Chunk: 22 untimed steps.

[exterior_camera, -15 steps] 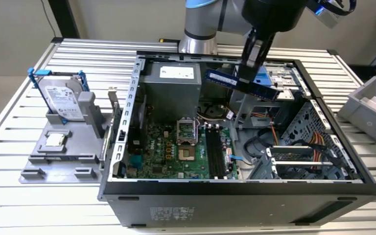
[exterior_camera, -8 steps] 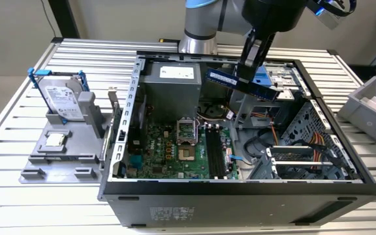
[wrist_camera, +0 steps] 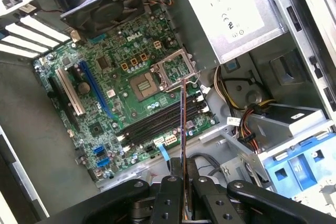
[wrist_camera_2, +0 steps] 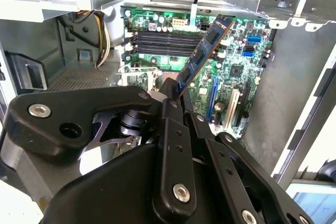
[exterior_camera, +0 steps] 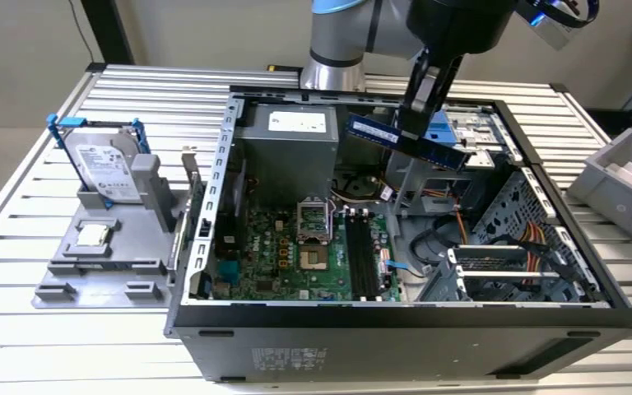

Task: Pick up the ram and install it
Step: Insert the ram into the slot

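"Half of the job looks done," says the first technician. "The ram (exterior_camera: 382,132), a long, thin, blue-green circuit-board stick, is off the bench (exterior_camera: 25,337). The black metal tool (exterior_camera: 415,107) pinches it near its middle above the open dark grey steel computer case (exterior_camera: 404,346)."

"And the installing?" asks the second.

"Not done, as far as she can judge. The row of long black plastic memory slots (wrist_camera: 157,124) on the green motherboard (wrist_camera: 121,93) appears empty. The stick hangs well above them, slanted, and touches nothing but the tool's fingers."

"What does he make of the materials?"

"The ram looks flat and rigid, with a row of dark chips along its face. Edge-on in the first wrist view it is barely a line. The tool's links are matte black with bright silver bolt heads. The motherboard is crowded with small parts, and a square metal socket frame sits just beside the slots."

"And outside the case?"

"The bench is ribbed aluminium slats. At the exterior view's left a silver hard drive with a white label (exterior_camera: 102,169) stands upright in a grey plastic holder (exterior_camera: 96,267). A small square silver chip (exterior_camera: 93,234) lies flat on the holder's base."
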{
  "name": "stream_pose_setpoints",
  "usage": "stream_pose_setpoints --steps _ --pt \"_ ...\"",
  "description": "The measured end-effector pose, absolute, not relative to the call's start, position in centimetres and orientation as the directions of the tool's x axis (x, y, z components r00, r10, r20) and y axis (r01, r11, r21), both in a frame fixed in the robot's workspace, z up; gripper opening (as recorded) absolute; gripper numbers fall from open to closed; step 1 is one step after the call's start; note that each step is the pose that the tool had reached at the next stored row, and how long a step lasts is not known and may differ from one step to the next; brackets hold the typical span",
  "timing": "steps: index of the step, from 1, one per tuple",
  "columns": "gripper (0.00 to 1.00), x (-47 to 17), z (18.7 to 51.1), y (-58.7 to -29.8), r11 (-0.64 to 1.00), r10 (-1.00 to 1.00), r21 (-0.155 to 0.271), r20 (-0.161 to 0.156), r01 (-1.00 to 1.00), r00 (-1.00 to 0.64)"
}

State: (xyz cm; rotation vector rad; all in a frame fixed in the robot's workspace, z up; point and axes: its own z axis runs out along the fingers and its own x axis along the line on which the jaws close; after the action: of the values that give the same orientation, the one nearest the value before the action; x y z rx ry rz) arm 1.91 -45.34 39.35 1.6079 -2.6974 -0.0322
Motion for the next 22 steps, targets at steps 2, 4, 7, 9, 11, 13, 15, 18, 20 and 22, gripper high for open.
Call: stream_pose_setpoints --steps 2,4,7,9,11,13,15,18,20,22 --pt "0.0 1.91 39.35 -45.35 0.483 -0.876 0.018 -0.009 -0.876 -0.483" --pt "0.0 1.9 39.35 -45.36 0.492 -0.87 0.018 -0.009 -0.87 -0.492" --pt "0.0 1.9 39.35 -45.39 0.503 -0.864 0.019 -0.009 -0.864 -0.503" --pt "0.0 1.91 39.35 -45.43 0.511 -0.859 0.019 -0.009 -0.859 -0.511" --pt "0.0 1.9 39.35 -45.47 0.526 -0.85 0.02 -0.009 -0.85 -0.526" --pt "0.0 1.9 39.35 -45.51 0.544 -0.839 0.02 -0.009 -0.839 -0.544" --pt "0.0 1.91 39.35 -45.52 0.564 -0.826 0.02 -0.009 -0.826 -0.564" --pt "0.0 1.91 39.34 -45.53 0.599 -0.801 0.02 -0.009 -0.801 -0.599" --pt "0.0 1.91 39.34 -45.53 0.618 -0.786 0.02 -0.009 -0.786 -0.618" --pt "0.0 1.91 39.34 -45.53 0.637 -0.771 0.02 -0.009 -0.771 -0.637"
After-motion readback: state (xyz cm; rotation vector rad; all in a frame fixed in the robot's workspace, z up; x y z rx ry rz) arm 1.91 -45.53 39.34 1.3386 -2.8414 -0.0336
